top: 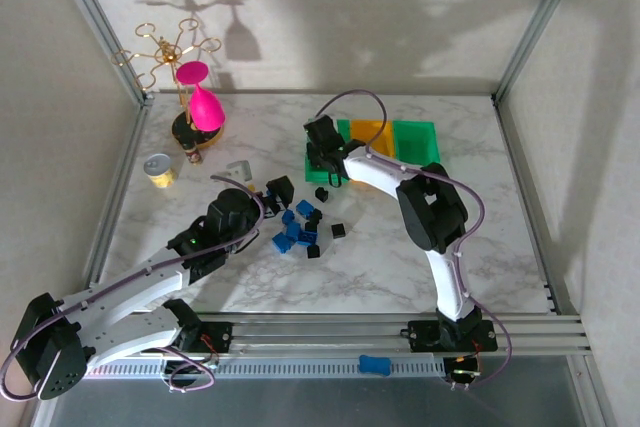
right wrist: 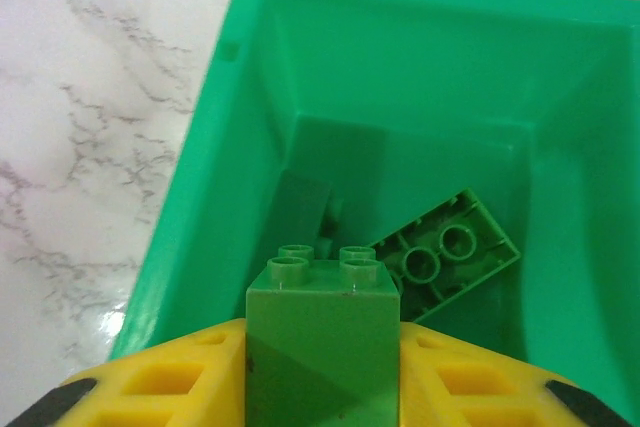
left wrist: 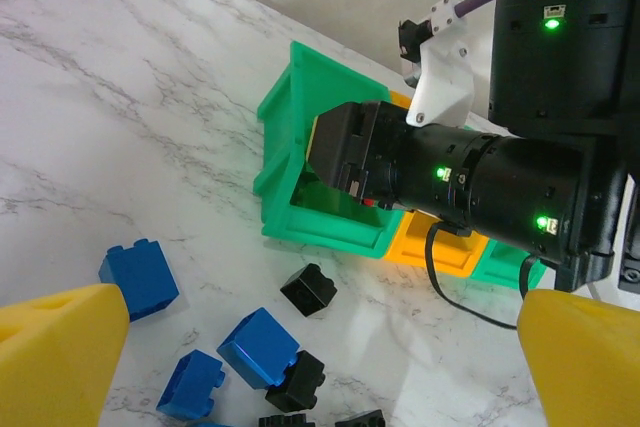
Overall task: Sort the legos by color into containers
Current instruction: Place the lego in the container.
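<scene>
My right gripper is shut on a green brick and holds it over the left green bin. An upturned green brick lies inside that bin. From above, the right gripper sits at the left green bin, with the orange bin and the second green bin to its right. Blue and black bricks lie scattered mid-table. My left gripper hovers open over them. Its yellow pads stand wide apart above a blue brick and a black one.
A yellow can with a silver lid stands at the left. Behind it is a gold stand with a pink glass. A small grey bracket lies near the left gripper. A blue piece rests on the front rail. Frame posts stand at the table's corners.
</scene>
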`<control>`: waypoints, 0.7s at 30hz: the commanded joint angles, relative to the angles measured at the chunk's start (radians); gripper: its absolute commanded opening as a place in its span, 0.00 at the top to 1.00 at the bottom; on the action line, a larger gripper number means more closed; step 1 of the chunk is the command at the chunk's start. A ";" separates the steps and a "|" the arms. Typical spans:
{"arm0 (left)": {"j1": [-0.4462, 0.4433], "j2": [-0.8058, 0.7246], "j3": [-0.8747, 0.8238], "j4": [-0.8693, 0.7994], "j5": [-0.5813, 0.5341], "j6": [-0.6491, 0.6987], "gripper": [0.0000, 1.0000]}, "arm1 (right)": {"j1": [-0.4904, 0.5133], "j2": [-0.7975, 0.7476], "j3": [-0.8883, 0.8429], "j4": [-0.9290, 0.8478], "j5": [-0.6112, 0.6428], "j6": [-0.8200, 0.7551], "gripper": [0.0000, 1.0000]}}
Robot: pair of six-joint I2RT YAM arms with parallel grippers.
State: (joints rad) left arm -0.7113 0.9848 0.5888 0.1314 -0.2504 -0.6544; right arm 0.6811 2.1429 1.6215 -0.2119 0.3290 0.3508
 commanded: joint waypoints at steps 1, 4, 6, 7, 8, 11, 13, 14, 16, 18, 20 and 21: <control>0.011 -0.005 -0.009 0.022 0.007 -0.004 0.00 | -0.014 0.025 0.035 0.014 0.015 -0.018 0.60; 0.013 -0.006 -0.005 0.017 0.007 0.001 0.00 | -0.015 0.016 0.043 0.012 0.012 -0.022 0.55; 0.013 -0.004 0.002 0.016 0.011 0.005 0.00 | -0.015 0.001 0.043 0.014 0.006 -0.023 0.53; 0.013 -0.005 0.005 0.017 0.015 0.007 0.00 | -0.015 -0.010 0.043 0.014 0.003 -0.025 0.53; 0.013 -0.004 0.009 0.017 0.019 0.007 0.00 | -0.015 -0.021 0.044 0.012 0.000 -0.026 0.52; 0.014 -0.008 0.020 0.016 0.031 0.009 0.00 | -0.014 -0.080 0.019 0.013 -0.021 -0.024 0.52; 0.013 -0.008 0.022 0.017 0.040 0.007 0.00 | -0.012 -0.130 -0.019 0.026 -0.046 -0.022 0.51; 0.013 -0.006 0.026 0.017 0.049 0.006 0.00 | -0.011 -0.156 -0.041 0.028 -0.053 -0.020 0.51; 0.013 -0.002 0.027 0.019 0.065 0.005 0.01 | -0.008 -0.204 -0.085 0.022 -0.060 -0.011 0.50; 0.011 0.002 0.024 0.027 0.084 0.001 0.00 | -0.005 -0.258 -0.144 0.026 -0.070 -0.004 0.49; 0.005 0.006 0.020 0.036 0.100 -0.003 0.00 | 0.003 -0.316 -0.209 0.029 -0.085 0.004 0.48; 0.001 0.010 0.018 0.039 0.100 -0.007 0.00 | 0.005 -0.339 -0.239 0.030 -0.088 0.009 0.48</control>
State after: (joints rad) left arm -0.7071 0.9867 0.5873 0.1387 -0.1856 -0.6548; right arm 0.6716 1.8660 1.4521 -0.1864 0.2642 0.3412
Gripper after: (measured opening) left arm 0.996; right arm 0.518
